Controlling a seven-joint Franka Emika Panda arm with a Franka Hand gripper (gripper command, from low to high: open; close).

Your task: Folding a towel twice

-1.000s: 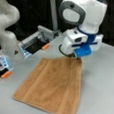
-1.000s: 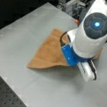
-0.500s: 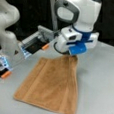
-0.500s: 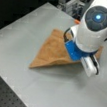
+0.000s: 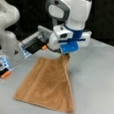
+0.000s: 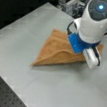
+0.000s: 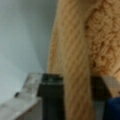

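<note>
The tan terry towel (image 5: 49, 85) lies on the grey table, its far right corner pulled up off the surface into a peak. My gripper (image 5: 65, 55) is shut on that raised corner just under the blue wrist block. In a front view the towel (image 6: 57, 52) forms a tent shape, with the lifted edge running up beneath the arm and the gripper itself hidden behind the white wrist. The wrist view shows the towel (image 7: 77, 57) hanging as a bunched strip clamped between the two dark fingers (image 7: 51, 96), with loose terry pile to its right.
A second white robot arm (image 5: 7, 35) stands at a front view's left, with a grey fixture and orange-tipped parts (image 5: 35, 45) behind the towel. The grey table (image 6: 33, 24) ends at a dark perforated board (image 6: 4, 94) at a front view's bottom left.
The gripper has moved sideways with the towel corner, keeping that side lifted off the table so the cloth still forms a peak. The rest of the towel stays flat.
</note>
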